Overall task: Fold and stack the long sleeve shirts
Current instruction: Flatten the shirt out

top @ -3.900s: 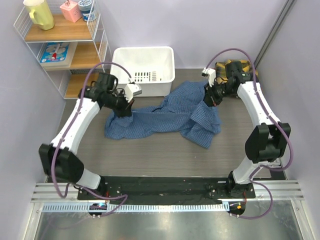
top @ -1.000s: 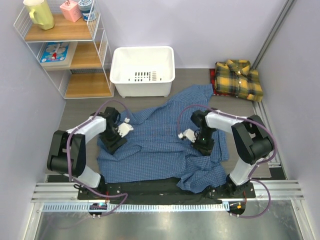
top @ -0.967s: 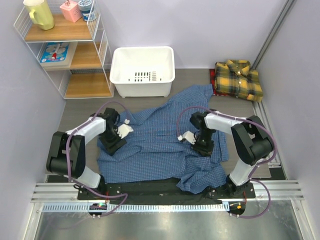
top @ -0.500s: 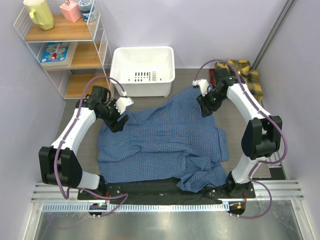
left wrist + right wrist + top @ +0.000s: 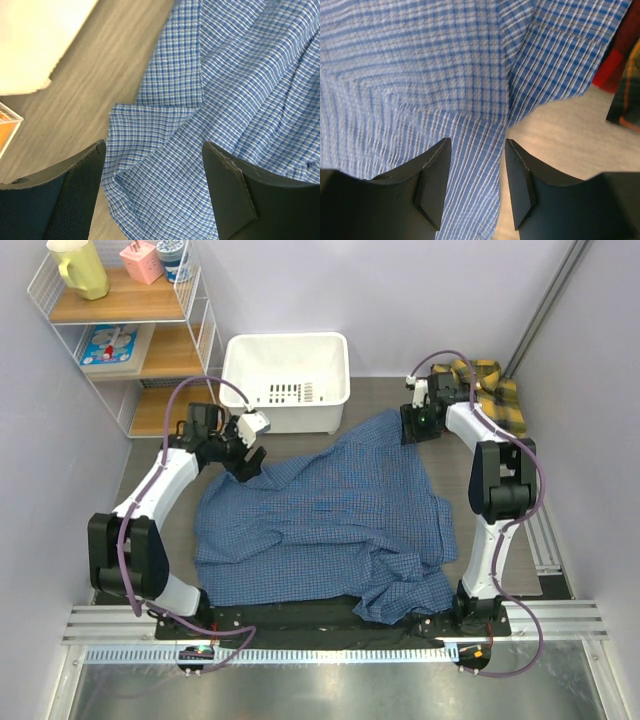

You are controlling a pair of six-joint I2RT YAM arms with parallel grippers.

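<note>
Well, left gripper (image 5: 154,145) and right gripper (image 5: 477,141) hover open over far corners of the blue shirt (image 5: 320,510), spread rumpled in the middle; plaid shirt (image 5: 503,398) lies far right. Flattening step, I'd say: pinch corners, tug next.

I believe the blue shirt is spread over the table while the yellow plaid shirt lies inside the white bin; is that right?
Not quite: the top external view shows the yellow plaid shirt on the table at its far right corner, outside the white bin. The blue shirt is indeed spread over the table.
</note>
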